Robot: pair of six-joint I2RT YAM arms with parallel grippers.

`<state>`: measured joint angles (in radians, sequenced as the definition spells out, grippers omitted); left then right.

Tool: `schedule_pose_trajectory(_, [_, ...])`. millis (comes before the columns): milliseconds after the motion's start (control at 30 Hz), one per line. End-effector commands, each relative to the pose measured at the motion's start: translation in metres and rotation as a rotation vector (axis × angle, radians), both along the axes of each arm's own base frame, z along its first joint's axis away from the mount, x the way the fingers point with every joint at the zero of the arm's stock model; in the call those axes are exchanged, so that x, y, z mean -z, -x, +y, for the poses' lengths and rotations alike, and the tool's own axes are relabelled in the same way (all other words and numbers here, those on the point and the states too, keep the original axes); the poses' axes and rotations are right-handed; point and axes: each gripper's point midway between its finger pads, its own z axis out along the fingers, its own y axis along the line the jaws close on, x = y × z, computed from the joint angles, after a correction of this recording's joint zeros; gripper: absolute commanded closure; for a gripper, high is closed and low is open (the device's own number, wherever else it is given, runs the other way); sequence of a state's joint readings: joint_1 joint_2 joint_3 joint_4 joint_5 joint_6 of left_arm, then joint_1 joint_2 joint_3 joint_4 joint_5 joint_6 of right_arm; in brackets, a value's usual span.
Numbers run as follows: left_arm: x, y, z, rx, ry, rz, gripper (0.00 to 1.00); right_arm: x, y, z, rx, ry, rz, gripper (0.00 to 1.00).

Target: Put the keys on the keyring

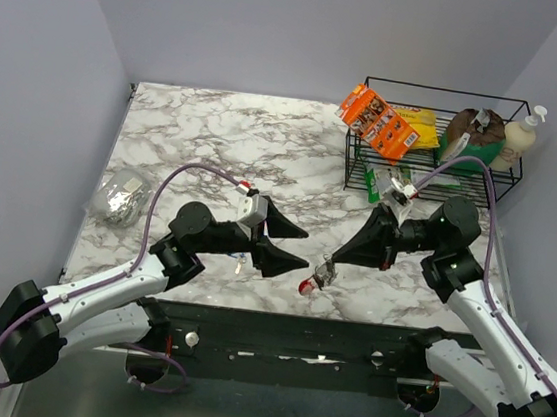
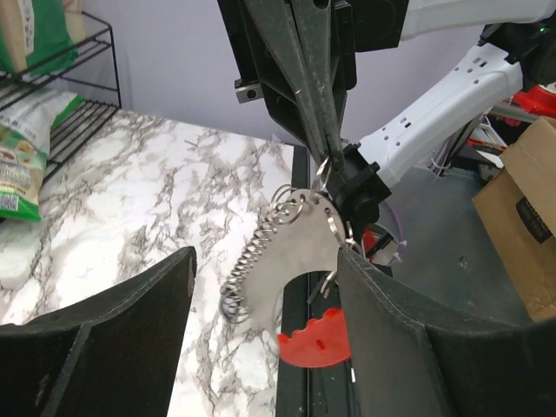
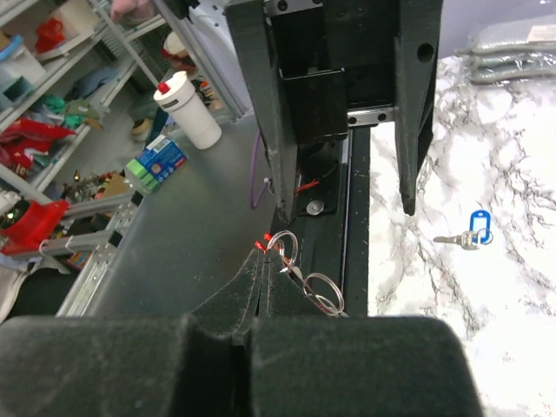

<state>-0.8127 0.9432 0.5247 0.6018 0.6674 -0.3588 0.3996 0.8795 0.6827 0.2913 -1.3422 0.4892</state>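
The left pincer (image 1: 306, 250), left of centre, gapes wide and holds nothing. The keys (image 3: 474, 231) lie on the counter (image 1: 226, 142) near it. Just right, the keyring (image 1: 315, 277) hangs from the right pincer (image 1: 331, 265), which is closed on its top, over the counter's front edge.

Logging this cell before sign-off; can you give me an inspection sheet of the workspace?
Surface: marble table, white, grey-veined.
Job's things: keyring hangs from right claw; blue-headed key lies on the marble.
Clutter: plastic-wrapped grey pack at left; wire rack holding snack packets and bottle, rear right.
Claws: left claw open, facing keyring; right claw shut on keyring.
Cables: purple cables arc above the marble, left and right.
Surroundings: plain walls; cardboard box beyond the table.
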Motion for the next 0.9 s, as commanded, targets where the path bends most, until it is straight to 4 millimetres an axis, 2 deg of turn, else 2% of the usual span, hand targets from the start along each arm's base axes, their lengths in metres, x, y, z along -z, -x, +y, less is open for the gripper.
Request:
schedule_pose_trajectory(0, [-0.022, 0.012, 0.0, 0.072, 0.074, -0.104, 0.27, -0.012, 0.016, -0.005, -0.078, -0.01, -0.05, 1.0])
schedule_pose_trajectory(133, [-0.039, 0.018, -0.003, 0.125, 0.133, -0.107, 0.31, -0.011, 0.018, -0.006, -0.097, -0.007, -0.049, 1.0])
schedule_pose_trajectory(233, [-0.045, 0.02, -0.008, 0.163, 0.147, -0.095, 0.37, -0.01, 0.018, -0.005, -0.097, -0.006, -0.045, 1.0])
schedule_pose_trajectory(267, [-0.041, 0.018, -0.012, 0.173, 0.136, -0.08, 0.41, -0.011, 0.017, -0.005, -0.095, -0.007, -0.047, 1.0])
schedule_pose_trajectory(367, [-0.04, 0.021, -0.018, 0.213, 0.127, -0.068, 0.45, -0.012, 0.017, -0.005, -0.091, -0.008, -0.05, 1.0])
schedule_pose_trajectory(533, [-0.045, 0.022, -0.022, 0.226, 0.139, -0.076, 0.46, -0.011, 0.014, -0.004, -0.084, -0.007, -0.046, 1.0])
schedule_pose_trajectory(867, [-0.036, 0.024, -0.03, 0.264, 0.096, -0.065, 0.53, -0.013, 0.009, -0.002, -0.069, -0.009, -0.045, 1.0])
